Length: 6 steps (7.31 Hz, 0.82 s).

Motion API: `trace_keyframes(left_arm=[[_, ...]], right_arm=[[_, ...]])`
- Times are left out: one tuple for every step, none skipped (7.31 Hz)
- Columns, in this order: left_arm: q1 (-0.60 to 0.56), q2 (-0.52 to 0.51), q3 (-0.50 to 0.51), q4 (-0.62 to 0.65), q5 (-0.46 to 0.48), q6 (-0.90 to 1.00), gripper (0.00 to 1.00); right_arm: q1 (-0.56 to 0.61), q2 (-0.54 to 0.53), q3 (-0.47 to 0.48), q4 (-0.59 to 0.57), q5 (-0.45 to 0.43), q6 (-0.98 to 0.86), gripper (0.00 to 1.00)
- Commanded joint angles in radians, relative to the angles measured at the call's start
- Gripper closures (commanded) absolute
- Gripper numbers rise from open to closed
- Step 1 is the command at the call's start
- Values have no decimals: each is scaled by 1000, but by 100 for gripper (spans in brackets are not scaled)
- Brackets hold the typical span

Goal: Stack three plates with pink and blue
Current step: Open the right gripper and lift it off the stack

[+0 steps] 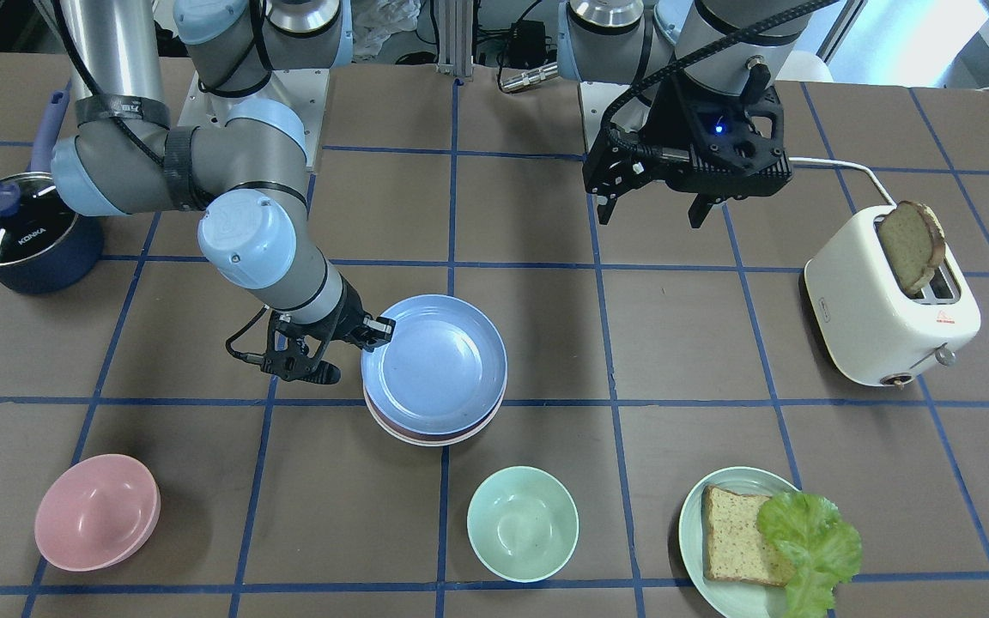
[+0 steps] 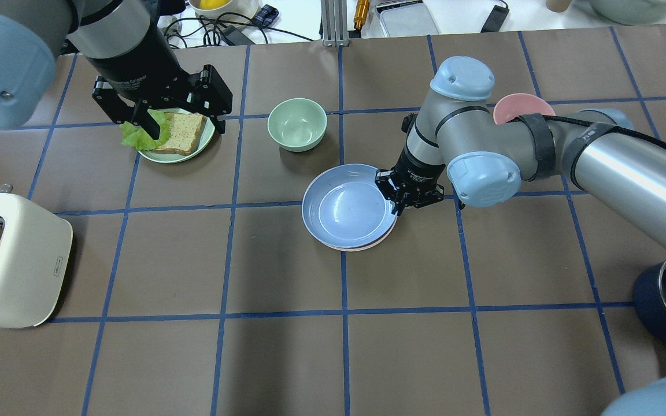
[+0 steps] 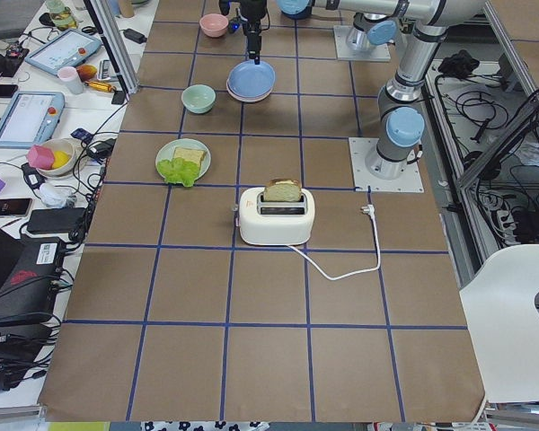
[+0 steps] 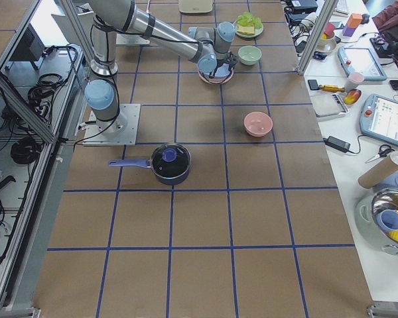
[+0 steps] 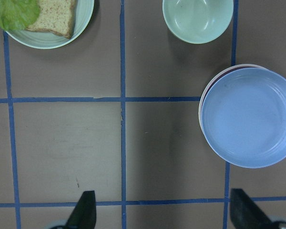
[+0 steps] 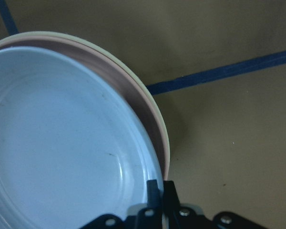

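The light blue plate (image 1: 434,365) lies on top of the pale pink plate (image 6: 115,67) and the cream-white plate (image 6: 52,33), a little off centre, at mid-table (image 2: 349,207). Only the rims of the two lower plates show. My right gripper (image 1: 370,330) is shut on the blue plate's rim, and the wrist view shows its fingers (image 6: 159,191) pinching that edge. My left gripper (image 1: 649,210) is open and empty, high above the table, away from the stack. In the overhead view it hangs over the bread plate (image 2: 182,124).
A mint bowl (image 1: 522,524) and a pink bowl (image 1: 97,512) stand on the operators' side of the stack. A mint plate (image 1: 690,524) holds bread and lettuce. A white toaster (image 1: 889,300) with a bread slice stands by the left arm. A lidded blue pot (image 1: 22,232) stands by the right arm.
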Motion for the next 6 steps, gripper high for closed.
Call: trace_keyframes(left_arm=[[0,0,0,-1,0,0,0],[0,0,0,-1,0,0,0],[0,0,0,0,0,0,0],[0,0,0,-1,0,0,0],[0,0,0,-1,0,0,0],[0,0,-2,-1,0,0,0]], right_arm=[[-3,-1,-7,0,-2,-1,11],[-15,-10,-16,0,-5,-14,0],[-18,-13,-39,8,-14,-15,0],[-20,-16,-67,31,-21,-17,0],[-26,-30,-106,66,-31,-20,0],[-41,-48,-146,74,-73,-70,0]])
